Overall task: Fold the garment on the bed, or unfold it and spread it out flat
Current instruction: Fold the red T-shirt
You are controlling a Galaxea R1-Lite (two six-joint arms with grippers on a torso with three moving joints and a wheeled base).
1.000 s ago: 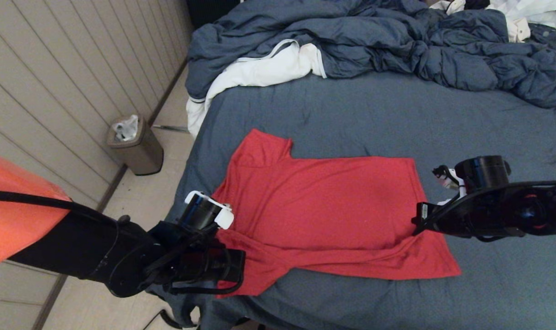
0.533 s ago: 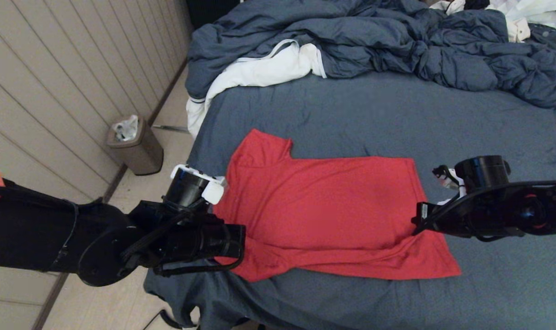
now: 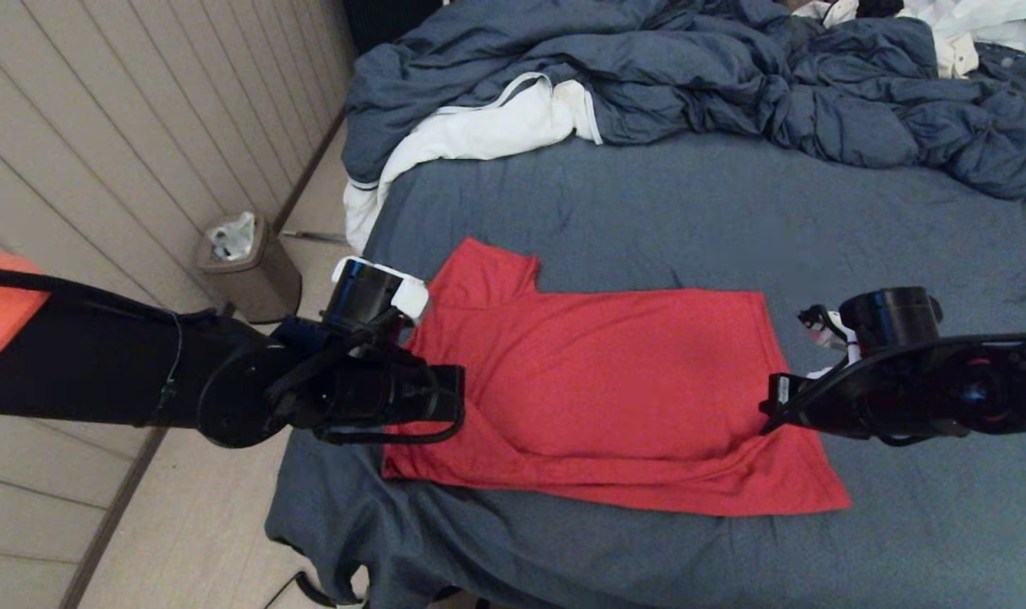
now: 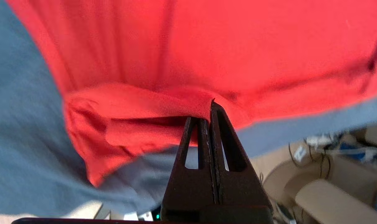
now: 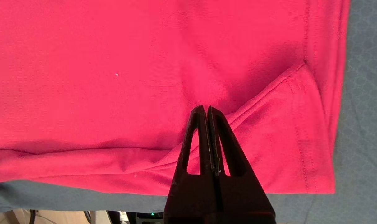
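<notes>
We press our left gripper (image 4: 208, 107) fully closed on a bunched fold of the plain red short-sleeved T-shirt (image 3: 597, 389), at its nine o'clock edge. Our right gripper (image 5: 206, 109), likewise closed, pinches the hem fold near four o'clock. The shirt lies flat between them on the slate-blue sheeted bed (image 3: 690, 211), with the rumpled blue duvet (image 3: 732, 76) heaped at twelve o'clock.

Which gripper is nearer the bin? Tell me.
Left. The left gripper is at the shirt's edge on the bin's side; the right gripper is at the shirt's opposite edge.
</notes>
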